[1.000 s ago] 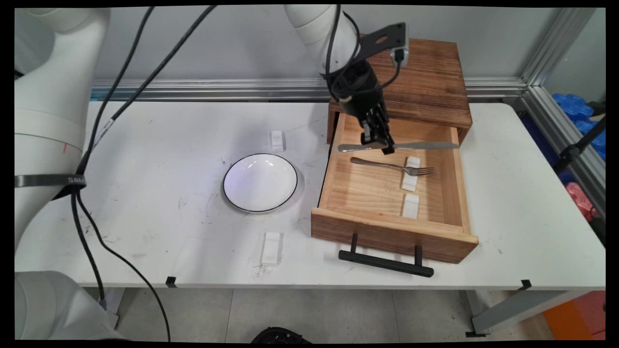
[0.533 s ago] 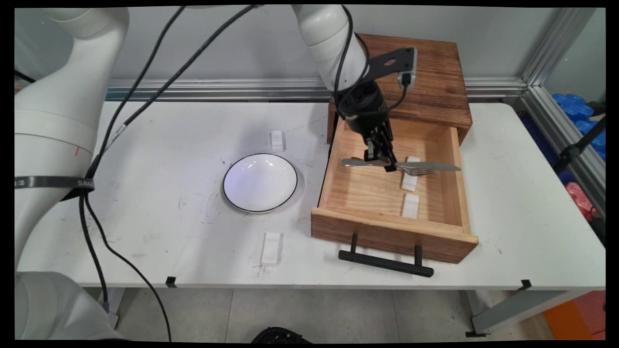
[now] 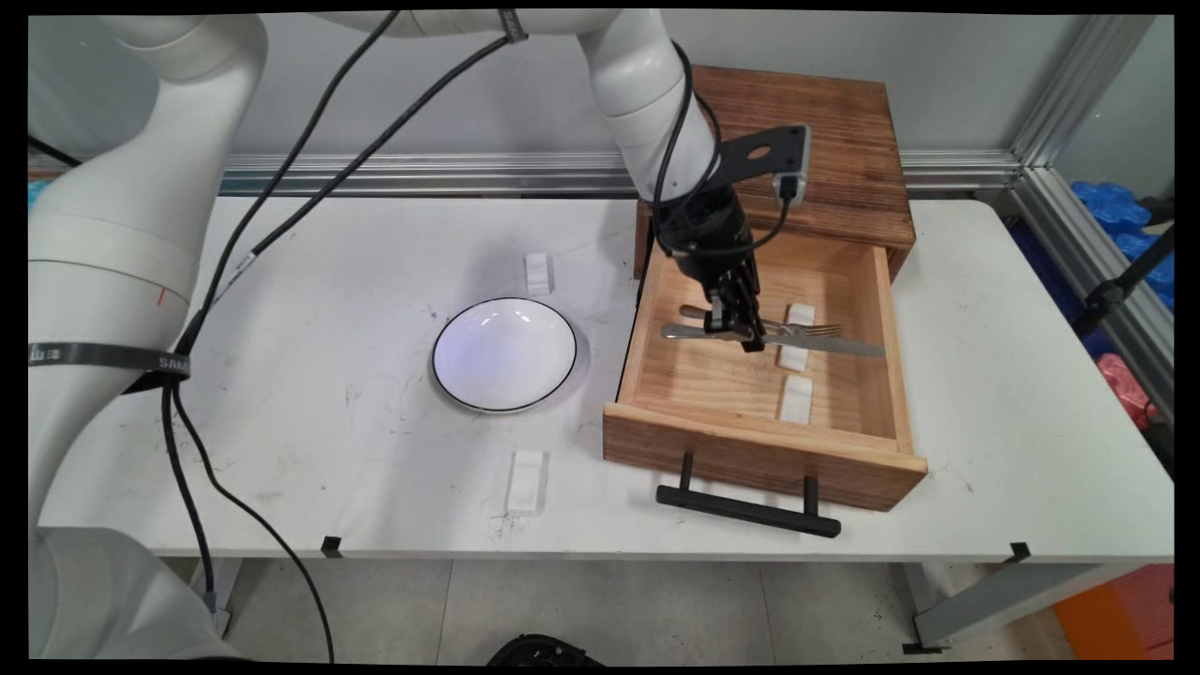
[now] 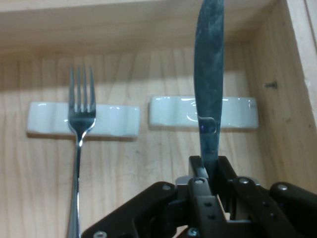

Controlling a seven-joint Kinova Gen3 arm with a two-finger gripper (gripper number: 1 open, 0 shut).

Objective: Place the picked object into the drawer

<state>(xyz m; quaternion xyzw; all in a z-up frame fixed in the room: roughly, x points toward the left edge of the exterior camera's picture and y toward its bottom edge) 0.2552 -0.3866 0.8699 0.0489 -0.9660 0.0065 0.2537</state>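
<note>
Down in drawer (image 3: 848, 281), pincer (image 3: 741, 333) clamping knife (image 4: 209, 74)

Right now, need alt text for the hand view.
The end effector grips a table knife, its blade over a white cutlery rest in a wooden drawer. A fork lies with its tines on a second rest.

Silver knife (image 3: 825, 343), silver fork (image 4: 80, 134) — pale wood-grained drawer (image 3: 750, 450), black tool (image 3: 738, 333)

Lab: aluminium frame rails (image 3: 1050, 103), bare white table (image 3: 309, 309), cabled robot arm (image 3: 647, 84).
</note>
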